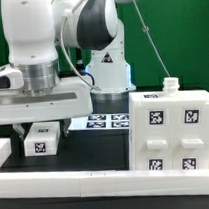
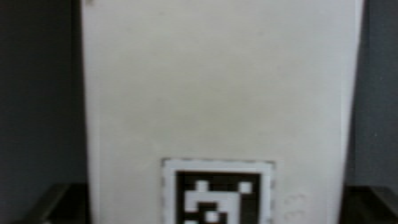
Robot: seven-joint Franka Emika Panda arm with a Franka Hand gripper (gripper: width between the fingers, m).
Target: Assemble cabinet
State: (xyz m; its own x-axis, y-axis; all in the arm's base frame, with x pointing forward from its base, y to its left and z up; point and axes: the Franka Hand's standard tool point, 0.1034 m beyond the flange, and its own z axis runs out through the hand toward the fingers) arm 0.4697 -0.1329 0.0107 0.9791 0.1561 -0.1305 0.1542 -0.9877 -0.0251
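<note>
No readable text or numbers.

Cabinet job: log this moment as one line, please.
arm: above small tagged white part, exterior view's left | jaws: open | cabinet: upright, apart from arm, exterior view's right | marker board: flat behind, between them

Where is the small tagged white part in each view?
Exterior view: the part sits low at the exterior view's left, directly under the gripper and apart from the cabinet.
Wrist view: apparently the same part, its white face filling the middle of the picture.
Shared landmark: the black-and-white tag on the part shows in both views.
</note>
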